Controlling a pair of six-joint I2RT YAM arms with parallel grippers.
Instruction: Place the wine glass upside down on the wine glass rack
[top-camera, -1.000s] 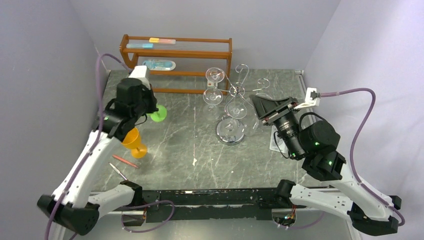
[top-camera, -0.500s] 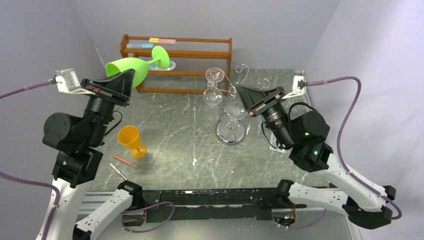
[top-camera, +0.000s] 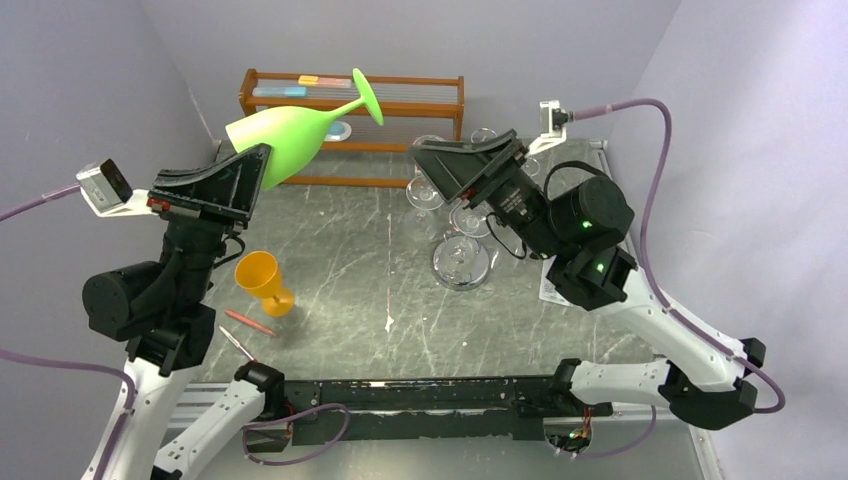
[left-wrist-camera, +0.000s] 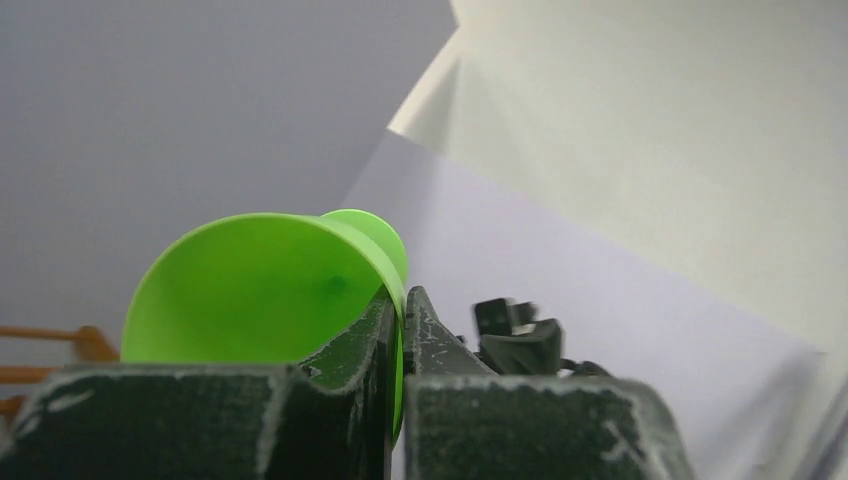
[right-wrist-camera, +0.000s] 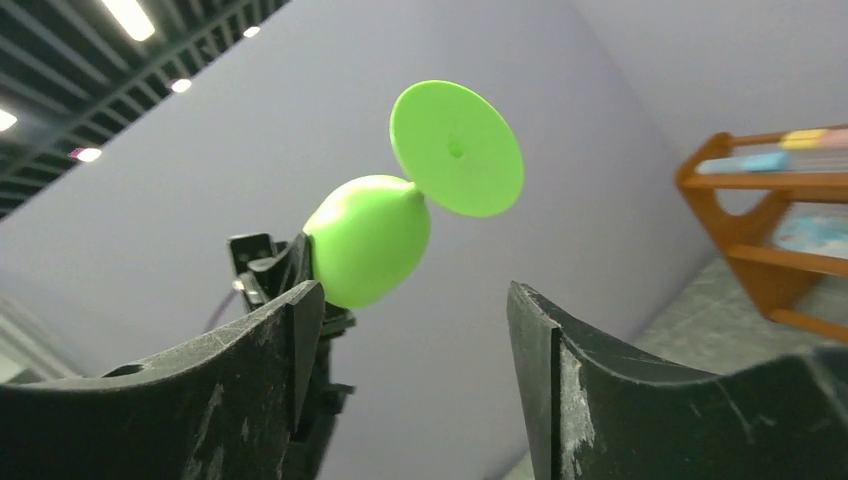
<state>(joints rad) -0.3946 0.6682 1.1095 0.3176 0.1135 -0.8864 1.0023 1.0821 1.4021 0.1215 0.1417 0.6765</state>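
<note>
The bright green plastic wine glass (top-camera: 290, 135) hangs tilted above the grey marbled counter (top-camera: 400, 310), with its foot toward the shiny chrome wire rack (top-camera: 462, 262). Your left end effector (left-wrist-camera: 400, 300) pinches its rim. The right end effector (right-wrist-camera: 415, 300) stands open facing the foot, probably to take it.

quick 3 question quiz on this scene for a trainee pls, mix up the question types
1. Which hand grips the green wine glass by its rim? A left, B right, C neither
2. True or false: the orange goblet stands upright on the table.
3. Fill in: the right hand has its jaws ___, with nothing between them.

Key: 1 A, the left hand. 2 true. 3 open.
</note>
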